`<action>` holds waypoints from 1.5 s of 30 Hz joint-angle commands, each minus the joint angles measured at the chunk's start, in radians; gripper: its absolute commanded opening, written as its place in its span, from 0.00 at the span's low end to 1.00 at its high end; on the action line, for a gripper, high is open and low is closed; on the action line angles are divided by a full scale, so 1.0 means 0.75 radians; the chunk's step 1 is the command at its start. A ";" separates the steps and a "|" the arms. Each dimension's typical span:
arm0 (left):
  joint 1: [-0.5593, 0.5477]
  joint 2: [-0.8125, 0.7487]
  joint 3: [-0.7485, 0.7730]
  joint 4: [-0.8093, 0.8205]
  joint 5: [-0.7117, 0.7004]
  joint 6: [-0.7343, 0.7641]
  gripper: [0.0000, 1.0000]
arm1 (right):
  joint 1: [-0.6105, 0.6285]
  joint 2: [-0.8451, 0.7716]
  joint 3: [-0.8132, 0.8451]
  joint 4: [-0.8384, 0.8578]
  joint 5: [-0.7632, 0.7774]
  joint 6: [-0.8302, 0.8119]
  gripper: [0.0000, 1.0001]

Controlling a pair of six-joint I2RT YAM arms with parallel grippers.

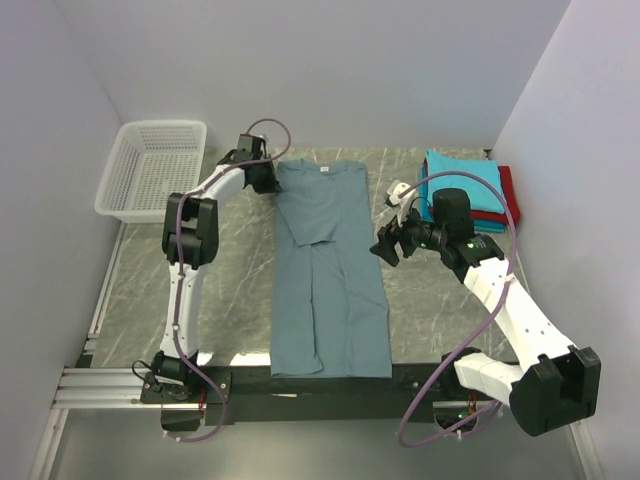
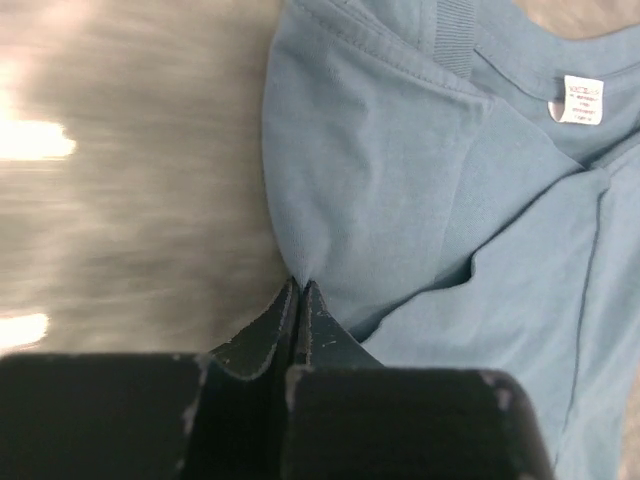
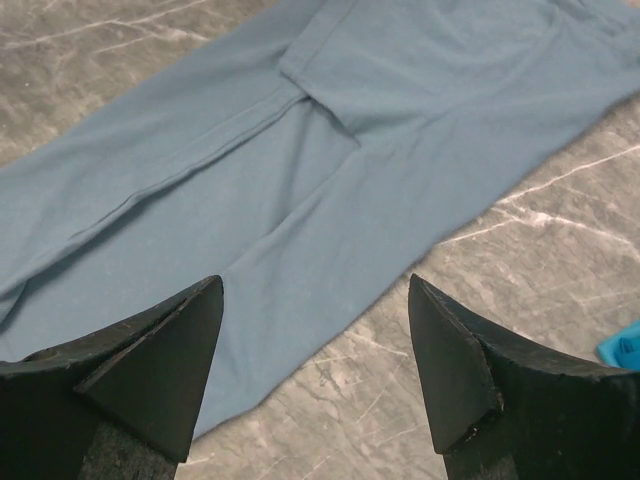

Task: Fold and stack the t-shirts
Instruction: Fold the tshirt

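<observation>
Left gripper (image 2: 300,287) is pinching shut on the grey-blue t-shirt (image 2: 400,180). Its two fingertips are meeting with no gap showing, and the cloth is puckering to a point right where they close. The grip is sitting on the shirt's left edge at the shoulder end, with the neck label (image 2: 582,100) lying off to the right of it along the collar.

In the top view the shirt is lying flat on the table (image 1: 240,290) as a long narrow strip. Its collar is pointing away from the arm bases and its hem is reaching the near edge. Both sides are lying folded inward, and a sleeve is lying across the upper middle.

Right gripper (image 3: 315,290) is standing wide apart and holding nothing. It is hovering over bare table just beside the shirt's right edge, about level with the folded sleeve. From its wrist camera the shirt is running diagonally across the view beyond the fingertips, clear of both.

Behind the right arm, a folded turquoise t-shirt (image 1: 455,175) is resting on a red t-shirt (image 1: 505,190) at the far right of the table, well apart from the grey-blue one. A white mesh basket (image 1: 150,170) is sitting at the far left corner, near the left arm.
</observation>
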 commanded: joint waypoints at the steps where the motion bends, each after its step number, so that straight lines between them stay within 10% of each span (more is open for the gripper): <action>1: 0.109 -0.058 -0.042 -0.021 -0.227 -0.009 0.00 | -0.010 -0.011 0.006 0.023 -0.015 -0.008 0.81; 7: 0.189 -0.002 0.079 -0.067 -0.130 0.018 0.01 | -0.012 0.012 0.016 -0.006 0.006 -0.034 0.81; 11: 0.193 -0.108 0.077 -0.048 -0.058 0.105 0.49 | -0.012 0.001 0.006 -0.002 0.030 -0.045 0.81; 16: 0.196 -0.635 -0.274 0.111 -0.186 0.322 0.67 | -0.016 -0.031 0.002 0.012 0.049 -0.077 0.82; 20: 0.198 -1.124 -0.765 0.438 -0.076 0.359 0.99 | -0.016 -0.109 -0.051 0.110 -0.025 -0.145 0.88; 23: 0.222 -1.413 -1.111 0.733 0.301 0.269 0.99 | -0.014 -0.142 -0.127 0.184 -0.155 -0.204 0.89; 27: 0.151 -1.581 -1.197 0.558 0.564 0.269 1.00 | 0.000 0.148 0.147 -0.628 -0.501 -0.947 0.68; 31: -0.302 -1.775 -1.317 0.098 0.268 0.435 0.93 | 0.008 0.049 -0.046 -0.642 -0.390 -1.194 0.75; 40: -1.131 -2.121 -1.725 -0.081 -0.213 -0.025 0.79 | 0.020 -0.207 -0.337 -0.597 -0.197 -1.272 0.76; 45: -1.412 -1.850 -1.664 -0.297 -0.419 -0.260 0.75 | 0.018 -0.207 -0.356 -0.575 -0.213 -1.225 0.76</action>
